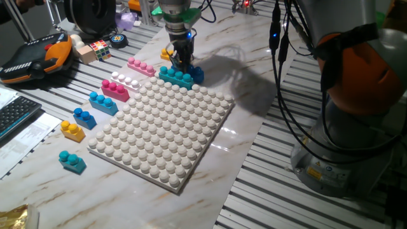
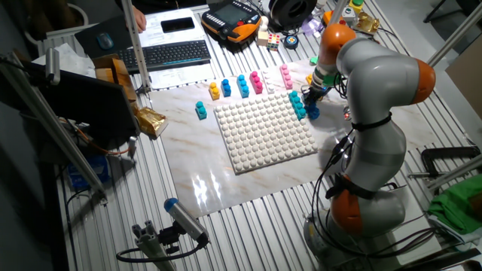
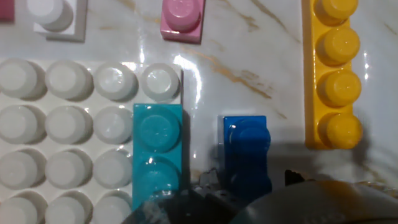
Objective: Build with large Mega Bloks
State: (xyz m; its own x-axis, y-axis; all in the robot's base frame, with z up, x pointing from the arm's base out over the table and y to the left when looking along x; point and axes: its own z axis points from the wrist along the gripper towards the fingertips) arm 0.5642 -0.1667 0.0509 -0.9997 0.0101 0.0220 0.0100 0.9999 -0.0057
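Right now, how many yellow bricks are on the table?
2: a short yellow brick left of the baseplate, and a four-stud yellow brick beside the pincer; more may be hidden.

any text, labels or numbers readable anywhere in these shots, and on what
None can be read.
Yellow sticker on the robot base: print too small.
Papers beside the keyboard: print too blurred.
Teach pendant: its markings are too small.
Teal brick, blue brick, yellow brick and baseplate: no lettering visible.
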